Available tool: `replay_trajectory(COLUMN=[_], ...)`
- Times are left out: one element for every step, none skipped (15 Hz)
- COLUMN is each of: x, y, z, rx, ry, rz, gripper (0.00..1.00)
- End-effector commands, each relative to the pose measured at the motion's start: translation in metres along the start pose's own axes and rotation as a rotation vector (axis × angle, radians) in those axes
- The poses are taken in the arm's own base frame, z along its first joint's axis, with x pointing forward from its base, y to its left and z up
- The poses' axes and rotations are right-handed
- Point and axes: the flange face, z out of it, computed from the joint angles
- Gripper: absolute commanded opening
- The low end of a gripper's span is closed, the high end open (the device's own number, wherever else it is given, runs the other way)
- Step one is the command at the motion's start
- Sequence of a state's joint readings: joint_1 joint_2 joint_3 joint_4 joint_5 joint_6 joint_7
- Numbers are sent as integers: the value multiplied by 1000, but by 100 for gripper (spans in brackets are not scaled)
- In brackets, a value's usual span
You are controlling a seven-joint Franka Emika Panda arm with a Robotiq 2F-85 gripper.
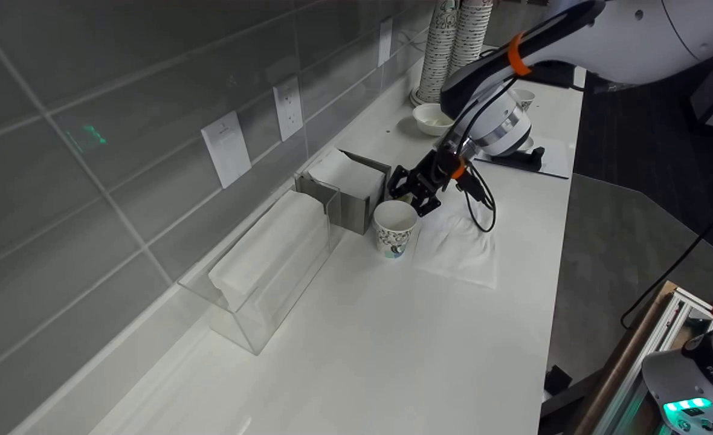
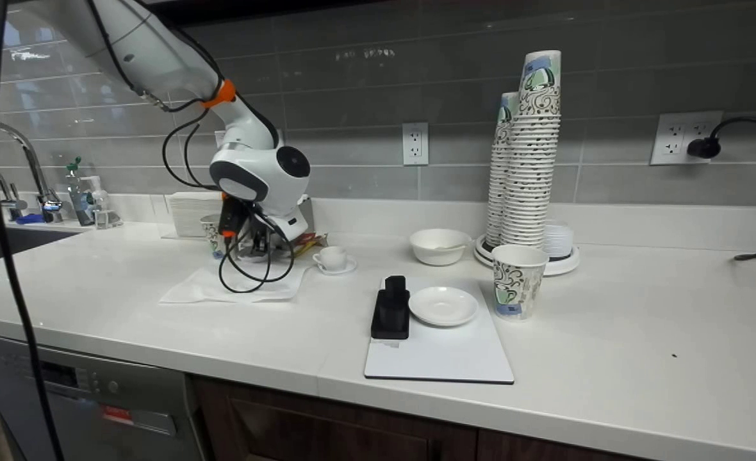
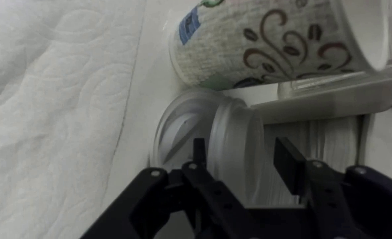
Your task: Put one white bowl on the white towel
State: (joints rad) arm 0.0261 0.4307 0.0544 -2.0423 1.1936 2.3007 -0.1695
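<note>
Gray tile (image 2: 352, 169) backs a white counter (image 2: 608, 371). Toward its far left, in an exterior view, the arm (image 2: 250, 169) partly hides the gripper (image 3: 239, 147), which is low by the far edge of the towel (image 2: 198, 289). Well to the right of the gripper, the bowl (image 2: 440, 250) sits upright on the counter, between a teacup (image 2: 333, 258) and the tall cup stacks (image 2: 528, 179).

In the wrist view the fingers (image 3: 288, 164) stand apart, with a white round piece (image 3: 234, 142) between them; a gap shows on its right, and I cannot tell whether the left finger touches it. Just left of it is a second piece (image 3: 184, 129), partly behind that finger. Whether these two are bowls, I cannot tell. The towel lies farther left, apart from both. A paper cup (image 1: 394, 237) stands just beside the gripper.
</note>
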Motion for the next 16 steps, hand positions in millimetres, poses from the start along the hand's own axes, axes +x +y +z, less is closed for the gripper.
replay_trajectory(x=[-3,-3,-4,-4,-4,-4,-5,-5,-6,-7,-9,-11,-14,-18,-21,-24], y=[-1,-2,-2,-3,-3,-3,-4,-4,-5,-6,-8,-10,-13,-16,-19,-22], z=[-4,-6,-8,-8,-9,-10,-11,-12,-13,-15,-17,-19,-22,-26,-30,-35], rx=[49,57,64,72,79,83,88,93,97,102,106,110,113,127,141,161], ry=[31,38,40,42,43,46,47,49,51,53,57,52,48,45,37,25], rz=[-35,-44,-54,-62,-69,-82,-92,-102,-111,-122,-133,-143,-152,-155,-154,-159], gripper=[38,34,33,25,16,13,11,13,13,14,16,14,15,4,4,2])
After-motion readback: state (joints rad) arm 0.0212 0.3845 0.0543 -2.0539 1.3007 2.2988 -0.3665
